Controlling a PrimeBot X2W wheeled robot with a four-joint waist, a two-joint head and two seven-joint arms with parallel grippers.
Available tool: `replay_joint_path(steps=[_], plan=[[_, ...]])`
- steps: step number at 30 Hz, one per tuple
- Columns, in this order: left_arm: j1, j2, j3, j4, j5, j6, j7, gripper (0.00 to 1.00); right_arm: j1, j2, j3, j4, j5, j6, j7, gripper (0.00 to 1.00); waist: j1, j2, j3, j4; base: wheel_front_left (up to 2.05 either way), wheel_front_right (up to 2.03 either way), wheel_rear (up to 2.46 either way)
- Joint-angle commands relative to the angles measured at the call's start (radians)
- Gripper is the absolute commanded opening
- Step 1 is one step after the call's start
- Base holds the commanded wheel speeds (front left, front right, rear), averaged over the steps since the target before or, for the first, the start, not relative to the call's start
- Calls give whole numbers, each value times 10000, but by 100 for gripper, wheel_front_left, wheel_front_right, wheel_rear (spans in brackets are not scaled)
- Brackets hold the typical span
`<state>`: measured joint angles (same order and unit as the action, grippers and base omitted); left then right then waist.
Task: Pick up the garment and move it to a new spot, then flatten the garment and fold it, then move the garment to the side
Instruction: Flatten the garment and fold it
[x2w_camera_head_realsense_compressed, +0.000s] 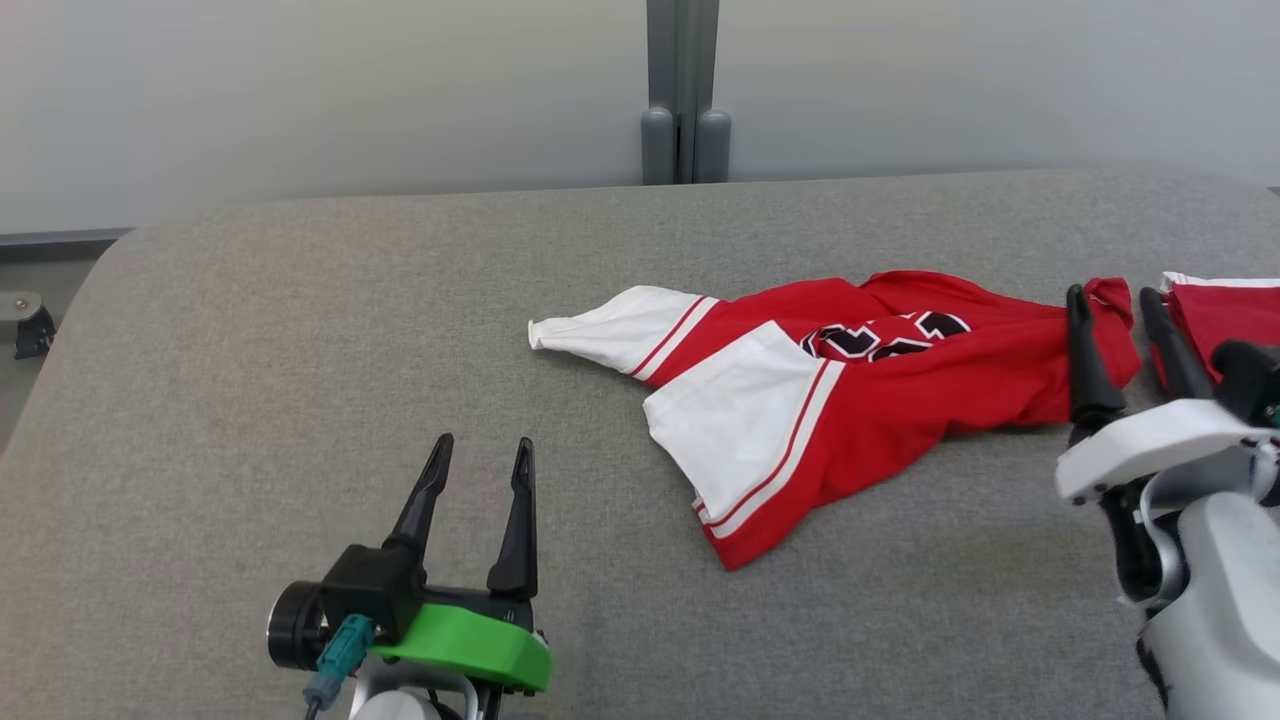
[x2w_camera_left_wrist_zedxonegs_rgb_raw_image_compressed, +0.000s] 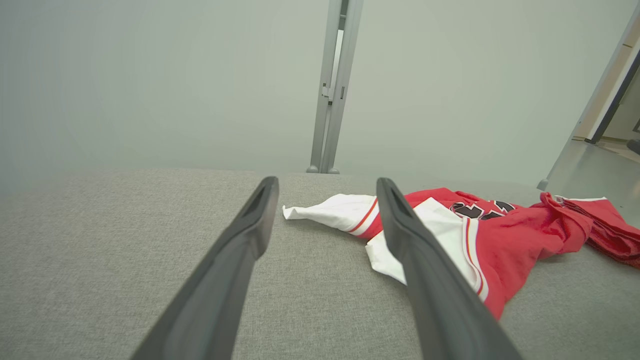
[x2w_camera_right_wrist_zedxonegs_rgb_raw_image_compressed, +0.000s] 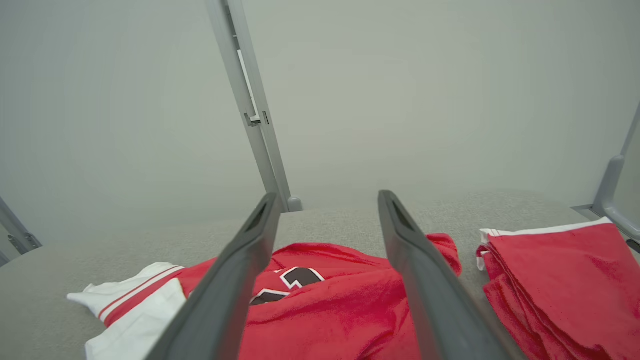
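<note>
Trouble spot first, head view: the garment (x2w_camera_head_realsense_compressed: 900, 390) lies crumpled on the grey tabletop (x2w_camera_head_realsense_compressed: 300, 350). The right gripper (x2w_camera_head_realsense_compressed: 1112, 295) sits at the garment's right end, jaws spread and nothing pinched, with a red corner poking up between them. Just right of the garment is a folded red stack (x2w_camera_head_realsense_compressed: 1235, 310). If those jaws clamp down off-line, I'd guess they could snag the stack too, or grab one layer and drag the bunch instead of spreading it. The left gripper (x2w_camera_head_realsense_compressed: 484, 445) is well off to the garment's left, jaws wide and empty, so a one-sided pull might twist the cloth.

Left wrist view: the parted jaws point past the garment's white left tip. The wrinkles could be hiding a tucked-under layer.

Right wrist view: the garment lies under the parted jaws, with the stack close on its right. The gap looks small, though the wide lens makes that hard to judge.

Count: one loose garment, one stack (can't tell how many pieces), two grippers, one tabletop, one grey post (x2w_camera_head_realsense_compressed: 683, 90) behind the garment.
</note>
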<state>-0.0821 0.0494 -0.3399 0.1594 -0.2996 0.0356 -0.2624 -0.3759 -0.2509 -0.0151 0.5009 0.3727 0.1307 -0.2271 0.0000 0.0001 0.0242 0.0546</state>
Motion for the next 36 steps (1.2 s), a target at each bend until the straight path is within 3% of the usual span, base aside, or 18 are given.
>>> replay_joint_path(steps=[1,8,18,24,31,36], plan=[[-48,27,59,-103,-44,-12,-30,100,451,153,192,-490,213,0,-109,100,0,-1,-115,-133,0,0,0],[195,27,85,-382,-309,0,-30,100,2294,980,960,-2527,550,0,-310,100,0,-1,-185,-241,0,0,0],[-193,27,-70,451,-536,-37,-30,100,2347,1041,1085,-2968,435,0,-238,100,0,-1,246,-780,0,0,0],[-1370,33,-729,2211,-1348,148,-20,100,2196,866,1356,-3084,408,0,-167,100,0,-1,782,-1365,0,0,0],[-3455,34,-1773,4891,-1953,655,182,100,1918,534,1842,-3239,798,0,-231,100,0,-1,1485,-2100,0,0,0],[-4390,37,-2177,6202,-2563,650,147,100,1751,419,1946,-3154,908,0,-296,100,0,-1,1703,-2451,0,0,0]])
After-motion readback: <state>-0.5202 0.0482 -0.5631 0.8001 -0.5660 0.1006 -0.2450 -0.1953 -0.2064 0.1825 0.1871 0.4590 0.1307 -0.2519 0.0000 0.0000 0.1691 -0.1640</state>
